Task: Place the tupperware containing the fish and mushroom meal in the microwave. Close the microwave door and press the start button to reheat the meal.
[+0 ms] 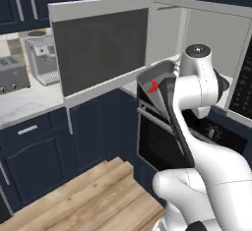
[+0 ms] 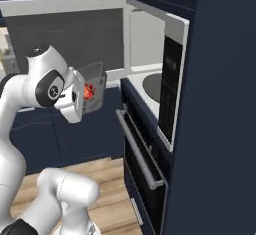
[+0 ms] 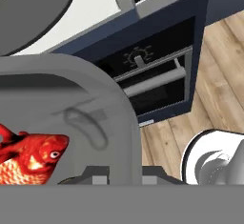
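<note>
At 6 o'clock of hand view, fingertips cut off; gripper [image 3: 125,174] clamped on tupperware [image 3: 71,108] rim. Grey tray tilted, red-orange fish [image 3: 28,158] inside; mushroom unclear.

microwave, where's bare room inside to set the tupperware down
Free: the microwave floor around the round dark turntable, behind the swung-open microwave door. Crowded: the opening's front edge, where the end effector holds the tupperware above the oven handle.

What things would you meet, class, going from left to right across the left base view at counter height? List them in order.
Toaster → coffee machine → open microwave door → tupperware with the fish → microwave's black keypad strip.
</note>
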